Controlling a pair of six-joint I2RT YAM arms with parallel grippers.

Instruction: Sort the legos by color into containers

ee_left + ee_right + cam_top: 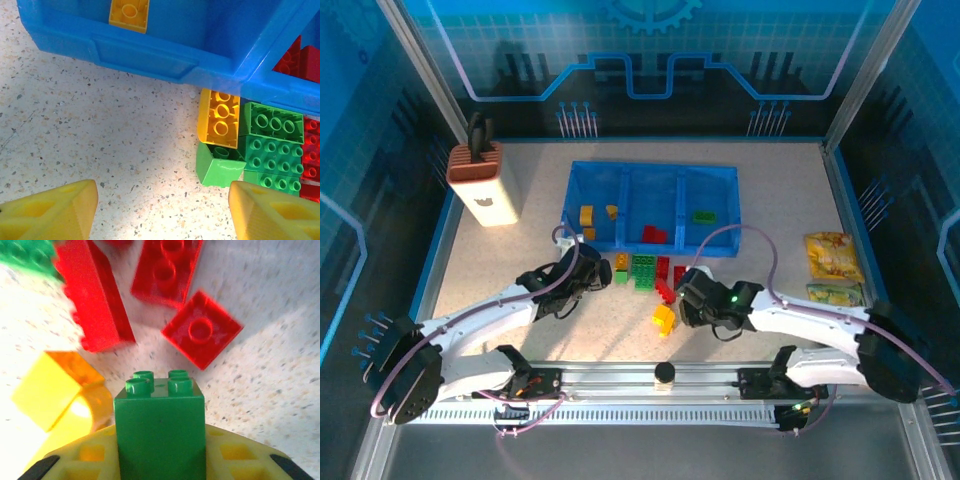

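The containers are three side-by-side compartments of a blue bin (pixel 651 168). Its left one holds yellow legos (pixel 586 215), the middle one red legos (pixel 653 235), the right one a green lego (pixel 703 216). A loose pile of green, red and yellow legos (pixel 645 270) lies just in front of the bin. My right gripper (pixel 160 440) is shut on a green four-stud lego (pixel 160 415), held above red legos (pixel 201 332) and a yellow one (pixel 50 387). My left gripper (pixel 162 215) stands open over bare table, left of a tipped green lego (pixel 220 167) and a yellow lego (pixel 219 117) by the bin wall (pixel 140 55).
A white and brown box with a black handle (pixel 485 180) stands at the back left. A yellow and a green snack packet (pixel 833 255) lie at the right. Two yellow legos (pixel 664 318) sit near the front, between the arms. A black knob (pixel 665 373) sits on the front rail.
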